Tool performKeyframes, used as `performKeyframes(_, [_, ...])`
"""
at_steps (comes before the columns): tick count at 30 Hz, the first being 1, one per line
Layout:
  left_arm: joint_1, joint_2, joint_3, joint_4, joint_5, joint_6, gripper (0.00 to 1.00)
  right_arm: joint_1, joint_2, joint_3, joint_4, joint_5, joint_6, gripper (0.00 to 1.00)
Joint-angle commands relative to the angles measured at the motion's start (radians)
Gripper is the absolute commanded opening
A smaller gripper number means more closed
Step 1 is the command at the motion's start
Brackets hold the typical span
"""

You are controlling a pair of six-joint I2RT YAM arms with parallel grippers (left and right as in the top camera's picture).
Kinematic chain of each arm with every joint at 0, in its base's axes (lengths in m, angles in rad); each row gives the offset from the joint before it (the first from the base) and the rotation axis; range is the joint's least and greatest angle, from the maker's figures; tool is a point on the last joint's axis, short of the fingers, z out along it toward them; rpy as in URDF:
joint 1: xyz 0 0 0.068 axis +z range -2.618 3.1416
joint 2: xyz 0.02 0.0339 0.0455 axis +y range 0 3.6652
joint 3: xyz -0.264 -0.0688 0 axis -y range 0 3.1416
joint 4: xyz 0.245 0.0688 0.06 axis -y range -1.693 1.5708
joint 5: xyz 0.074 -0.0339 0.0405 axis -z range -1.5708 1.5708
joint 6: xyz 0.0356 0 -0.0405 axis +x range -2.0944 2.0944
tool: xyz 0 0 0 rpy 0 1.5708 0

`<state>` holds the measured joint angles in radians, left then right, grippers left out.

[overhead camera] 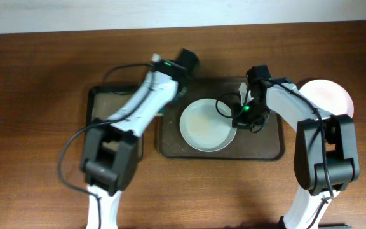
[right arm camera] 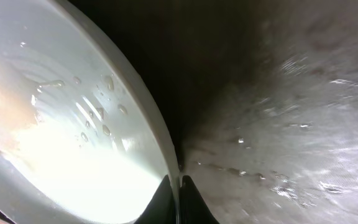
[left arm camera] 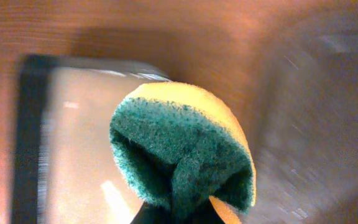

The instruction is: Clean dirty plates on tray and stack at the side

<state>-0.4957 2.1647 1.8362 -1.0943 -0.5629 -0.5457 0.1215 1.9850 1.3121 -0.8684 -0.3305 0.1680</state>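
The right fingers (right arm camera: pixel 165 205) are pinched nearly together on the right rim of a wet white plate (overhead camera: pixel 203 125), which lies in the brown tray (overhead camera: pixel 272 152). The left fingers (left arm camera: pixel 157 216) squeeze a folded green-and-yellow sponge (left arm camera: pixel 185 149) near the tray's far left corner. A second plate (overhead camera: pixel 328 95) sits on the worktop (overhead camera: pixel 43 76) to the right

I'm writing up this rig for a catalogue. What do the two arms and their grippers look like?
Both the left arm and right arm have white links between bulky black joint housings. Thin black cables loop beside them, and a small green light glows near each wrist. The right gripper shows slim dark fingers; no markings are legible.
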Motion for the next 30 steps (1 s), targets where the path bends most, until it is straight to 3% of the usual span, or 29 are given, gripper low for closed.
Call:
performKeyframes(1, [0.085,-0.146,-0.001,-0.007,0.120,-0.045,0.00,-0.002,-0.044,0.089,-0.044,0.074,-0.041,0.04])
performKeyframes(5, [0.204,-0.174,-0.002,-0.063,0.293,-0.045,0.00,0.053,-0.114,0.180,-0.122,0.181,-0.060,0.04])
performKeyframes(9, [0.292,-0.168,-0.050,-0.076,0.360,-0.031,0.00,0.172,-0.155,0.266,-0.202,0.459,-0.058,0.04])
performKeyframes(13, [0.356,-0.168,-0.192,0.053,0.440,0.032,0.00,0.300,-0.158,0.346,-0.248,0.653,-0.055,0.04])
performKeyframes(19, [0.409,-0.168,-0.382,0.242,0.441,0.073,0.03,0.386,-0.158,0.360,-0.267,0.840,-0.055,0.04])
performKeyframes(20, [0.414,-0.168,-0.403,0.261,0.441,0.073,0.11,0.394,-0.158,0.360,-0.273,0.870,-0.055,0.04])
performKeyframes(21, [0.417,-0.168,-0.425,0.279,0.441,0.073,0.28,0.404,-0.158,0.361,-0.282,0.912,-0.056,0.04])
performKeyframes(22, [0.419,-0.168,-0.434,0.287,0.440,0.073,0.58,0.411,-0.158,0.362,-0.290,0.947,-0.056,0.04])
performKeyframes(23, [0.420,-0.168,-0.435,0.287,0.440,0.073,0.82,0.422,-0.158,0.363,-0.300,1.000,-0.056,0.04])
performKeyframes(24, [0.420,-0.168,-0.434,0.287,0.440,0.073,0.94,0.429,-0.158,0.363,-0.304,1.034,-0.056,0.04])
performKeyframes(26, [0.420,-0.177,-0.414,0.286,0.453,0.073,1.00,0.446,-0.158,0.363,-0.307,1.114,-0.056,0.04])
performKeyframes(30, [0.420,-0.218,-0.351,0.252,0.473,0.072,1.00,0.505,-0.158,0.363,-0.307,1.270,-0.074,0.04])
